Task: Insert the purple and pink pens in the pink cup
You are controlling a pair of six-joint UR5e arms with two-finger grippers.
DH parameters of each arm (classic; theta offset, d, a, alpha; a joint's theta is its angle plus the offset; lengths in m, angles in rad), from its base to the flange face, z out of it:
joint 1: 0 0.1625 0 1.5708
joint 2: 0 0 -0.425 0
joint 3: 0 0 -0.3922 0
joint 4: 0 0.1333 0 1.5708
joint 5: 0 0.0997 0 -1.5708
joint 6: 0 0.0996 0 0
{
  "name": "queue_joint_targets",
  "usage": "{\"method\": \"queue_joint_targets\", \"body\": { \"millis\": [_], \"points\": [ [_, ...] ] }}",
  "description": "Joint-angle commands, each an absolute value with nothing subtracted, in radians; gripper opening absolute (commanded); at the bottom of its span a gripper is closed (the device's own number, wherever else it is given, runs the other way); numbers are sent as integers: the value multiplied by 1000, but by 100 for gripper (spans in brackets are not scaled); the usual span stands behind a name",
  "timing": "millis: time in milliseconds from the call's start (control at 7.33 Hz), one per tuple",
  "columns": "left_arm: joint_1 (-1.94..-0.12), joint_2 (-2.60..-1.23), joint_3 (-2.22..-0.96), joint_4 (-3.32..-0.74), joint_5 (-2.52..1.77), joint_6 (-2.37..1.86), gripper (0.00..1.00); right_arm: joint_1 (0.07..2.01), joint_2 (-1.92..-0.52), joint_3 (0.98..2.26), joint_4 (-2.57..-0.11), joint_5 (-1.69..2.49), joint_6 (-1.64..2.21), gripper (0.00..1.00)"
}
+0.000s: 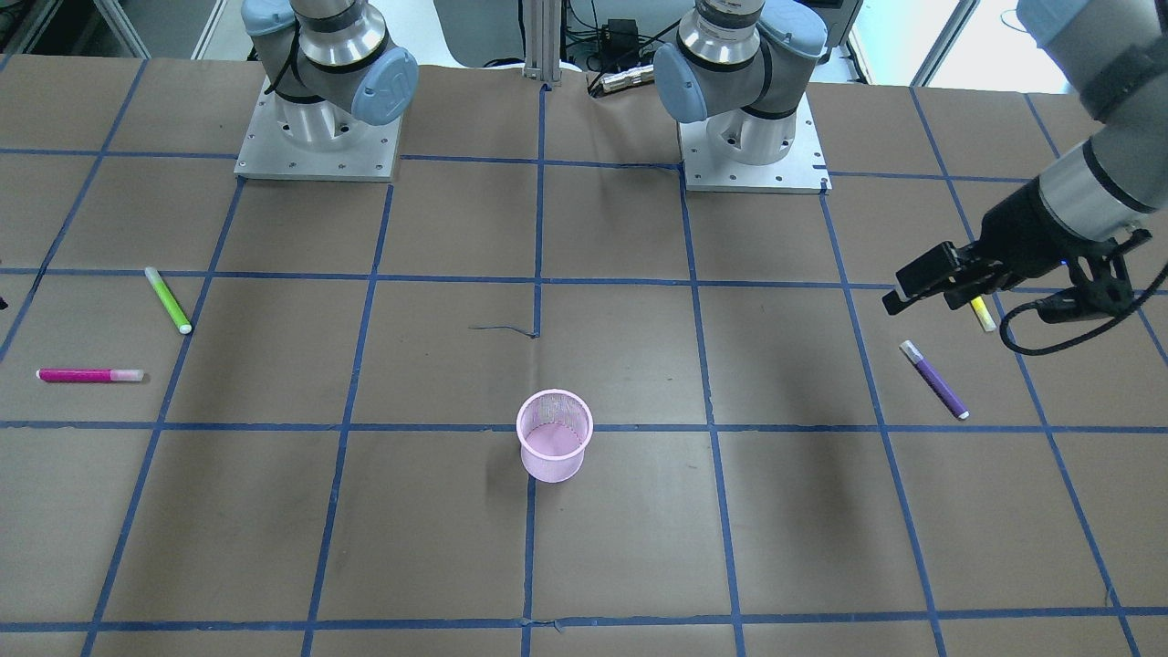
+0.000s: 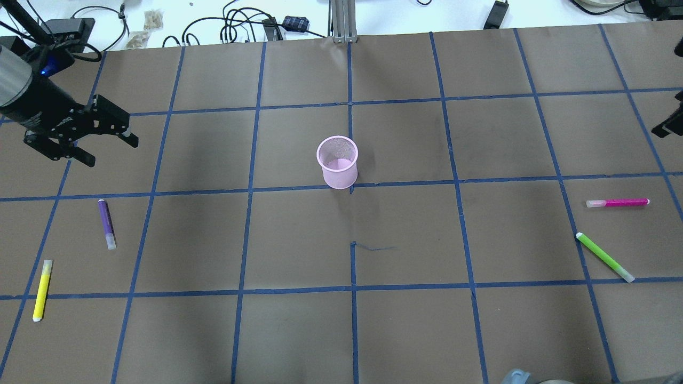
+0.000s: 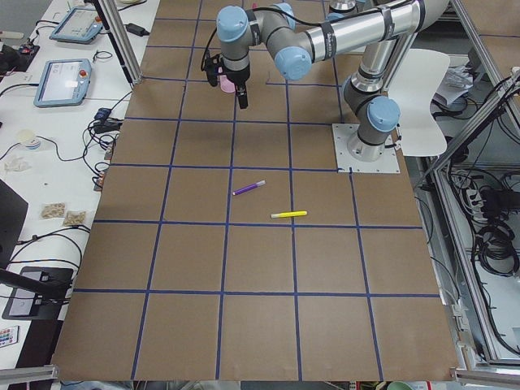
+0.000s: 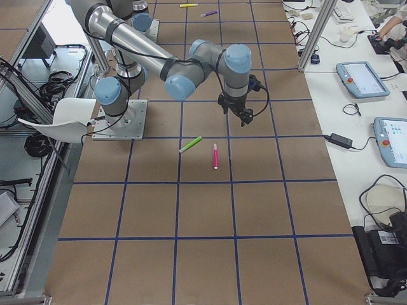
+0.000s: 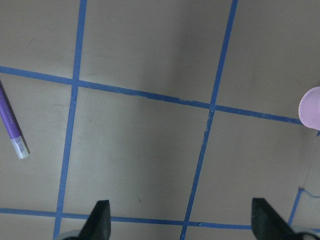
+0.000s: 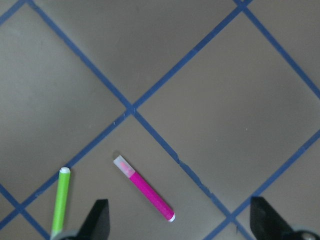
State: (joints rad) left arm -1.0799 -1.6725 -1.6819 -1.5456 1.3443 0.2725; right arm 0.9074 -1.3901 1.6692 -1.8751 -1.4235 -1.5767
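The pink mesh cup (image 2: 337,162) stands upright at the table's middle, empty as far as I can see. The purple pen (image 2: 106,224) lies on the robot's left side. My left gripper (image 2: 109,151) hovers above the table beyond the pen, open and empty; its wrist view shows the purple pen (image 5: 11,122) at the left edge and the cup's rim (image 5: 311,107) at the right edge. The pink pen (image 2: 617,202) lies on the right side. My right gripper (image 6: 180,220) is open and empty above the table, with the pink pen (image 6: 145,189) below it.
A yellow pen (image 2: 42,289) lies near the purple one, toward the robot. A green pen (image 2: 604,256) lies beside the pink one. The brown table is marked with a blue tape grid. Both arm bases (image 1: 318,137) stand at the robot's edge.
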Motion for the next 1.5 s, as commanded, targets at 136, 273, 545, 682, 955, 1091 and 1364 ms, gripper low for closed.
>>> {"method": "queue_joint_targets", "body": {
  "millis": [136,273,545,682,955,1091,1364],
  "points": [
    [-971,-1833,-1695,-1539,1455,400,100,752,-1260,1715,-1885,-1227,-2220,96],
    [-922,-1877,-1695,-1537,1453,411,100,746,-1214,1715,-1881,-1229,-2367,96],
    [-862,-1959,-1687,-1459,1457,400,100,744,-1135,1714,-1876,-1229,-2552,93],
    [-862,-1994,-1681,-1456,1457,370,100,744,-1123,1716,-1873,-1242,-2563,93],
    [-862,-2051,-1678,-1418,1457,299,100,744,-1085,1732,-1844,-1338,-2563,92],
    [-862,-2065,-1678,-1373,1456,213,100,744,-1085,1730,-1848,-1348,-2565,90],
    [-864,-2080,-1678,-1325,1457,161,100,744,-1077,1735,-1862,-1350,-2580,90]
  ]
}}
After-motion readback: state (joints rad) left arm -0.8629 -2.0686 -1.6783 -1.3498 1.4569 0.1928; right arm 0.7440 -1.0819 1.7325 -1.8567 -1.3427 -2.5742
